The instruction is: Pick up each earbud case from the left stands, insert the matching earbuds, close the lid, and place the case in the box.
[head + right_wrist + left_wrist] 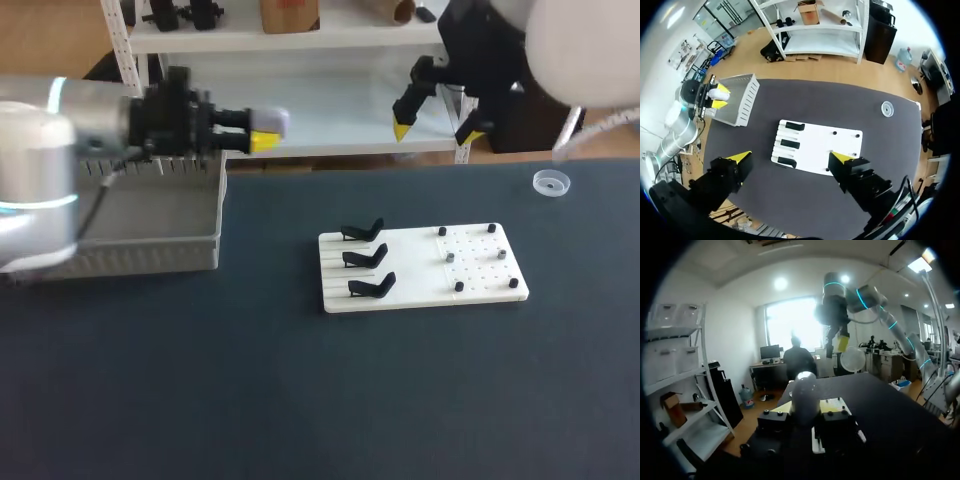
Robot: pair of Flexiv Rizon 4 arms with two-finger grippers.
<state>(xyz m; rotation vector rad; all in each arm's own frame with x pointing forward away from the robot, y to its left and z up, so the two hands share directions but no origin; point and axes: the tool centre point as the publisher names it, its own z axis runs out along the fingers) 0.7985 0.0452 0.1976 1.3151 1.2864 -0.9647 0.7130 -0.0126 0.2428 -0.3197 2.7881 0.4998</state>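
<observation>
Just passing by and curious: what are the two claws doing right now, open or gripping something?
Left gripper: shut on a white earbud case.
Right gripper: open, holding nothing.

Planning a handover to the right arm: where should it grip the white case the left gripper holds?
Probably the case at its rounded free end, which pokes just past the left gripper and its yellow tips, toward the table's middle. The open right gripper would come from that side, fingers crossways to the left ones.
</observation>
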